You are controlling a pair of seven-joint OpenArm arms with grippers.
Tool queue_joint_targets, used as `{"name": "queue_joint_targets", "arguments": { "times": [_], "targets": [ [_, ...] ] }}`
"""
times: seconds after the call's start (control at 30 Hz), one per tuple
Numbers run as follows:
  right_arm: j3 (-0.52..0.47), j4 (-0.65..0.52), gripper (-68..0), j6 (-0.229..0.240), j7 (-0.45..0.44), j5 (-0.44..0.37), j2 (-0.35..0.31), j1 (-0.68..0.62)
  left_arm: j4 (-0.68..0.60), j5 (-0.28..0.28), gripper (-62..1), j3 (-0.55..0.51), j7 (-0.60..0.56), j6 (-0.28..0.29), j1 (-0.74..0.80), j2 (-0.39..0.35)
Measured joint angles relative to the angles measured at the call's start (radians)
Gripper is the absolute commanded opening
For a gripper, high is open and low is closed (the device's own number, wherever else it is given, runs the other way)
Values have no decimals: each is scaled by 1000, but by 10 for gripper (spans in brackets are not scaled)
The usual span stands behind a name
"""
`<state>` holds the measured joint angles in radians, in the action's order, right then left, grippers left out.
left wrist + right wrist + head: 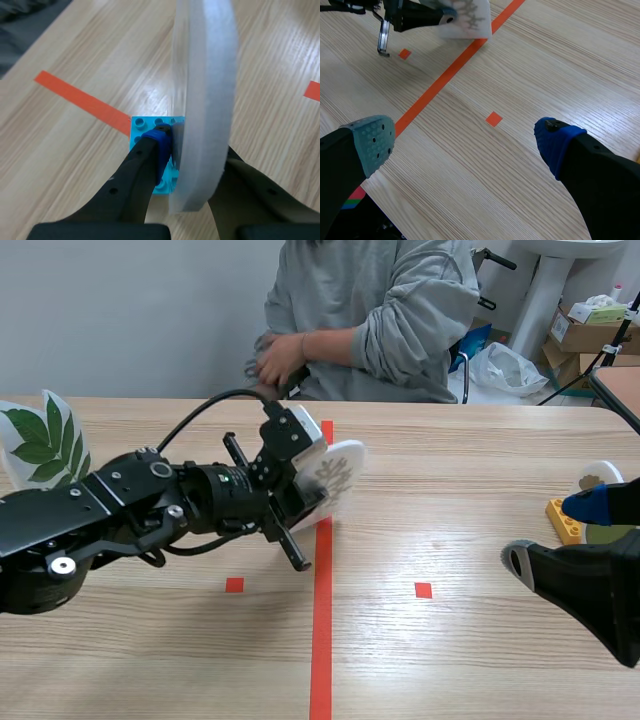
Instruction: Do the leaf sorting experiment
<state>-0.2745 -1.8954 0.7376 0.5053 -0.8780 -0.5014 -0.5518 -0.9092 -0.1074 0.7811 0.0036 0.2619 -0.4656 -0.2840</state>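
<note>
While left jaws clamp leaf disc (340, 468) | right jaws gape empty | wood table (470, 500) | cartons (585, 335)

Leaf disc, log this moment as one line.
left fingers: shut on disc, over tape line | disc base: cyan brick | right fingers: open, empty

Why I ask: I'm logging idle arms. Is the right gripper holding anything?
No, the right gripper is open, and only bare table shows in its gap.
</note>
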Motion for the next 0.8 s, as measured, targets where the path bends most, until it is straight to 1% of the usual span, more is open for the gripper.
{"name": "queue_joint_targets", "arguments": {
  "times": [0.17, 0.2, 0.3, 0.33, 0.4, 0.47, 0.5, 0.6, 0.7, 0.8],
  "targets": [
    [0, 0, -106, 0, 0, 2, 0, 0, -125, -5, -571, -99, 71, 0, 63, -50],
    [0, 0, -106, 0, 0, 3, 0, 0, -145, -15, -571, -123, 82, 0, 82, -56],
    [0, 0, -106, 0, 0, 3, 0, 0, -192, -61, -571, -204, 121, 0, 143, -57],
    [0, 0, -106, 0, 0, 3, 0, 0, -207, -66, -571, -230, 123, 0, 164, -56],
    [0, 0, -106, 0, 0, 3, 0, 0, -232, -106, -571, -281, 129, 0, 203, -55],
    [0, 0, -106, 0, -1, 3, 0, 0, -253, -118, -571, -330, 139, 0, 239, -54],
    [0, 0, -106, 0, -1, 3, 0, 0, -261, -133, -570, -353, 146, -1, 256, -54],
    [0, 0, -106, 0, -1, 3, 0, 0, -279, -179, -569, -427, 151, 0, 307, -54],
    [0, 0, -106, 0, -1, 3, 0, 0, -288, -232, -569, -523, 161, 0, 350, -48],
    [0, 0, -106, 0, -1, 3, 0, 0, -288, -258, -569, -611, 165, -8, 377, -49]
  ]
}}
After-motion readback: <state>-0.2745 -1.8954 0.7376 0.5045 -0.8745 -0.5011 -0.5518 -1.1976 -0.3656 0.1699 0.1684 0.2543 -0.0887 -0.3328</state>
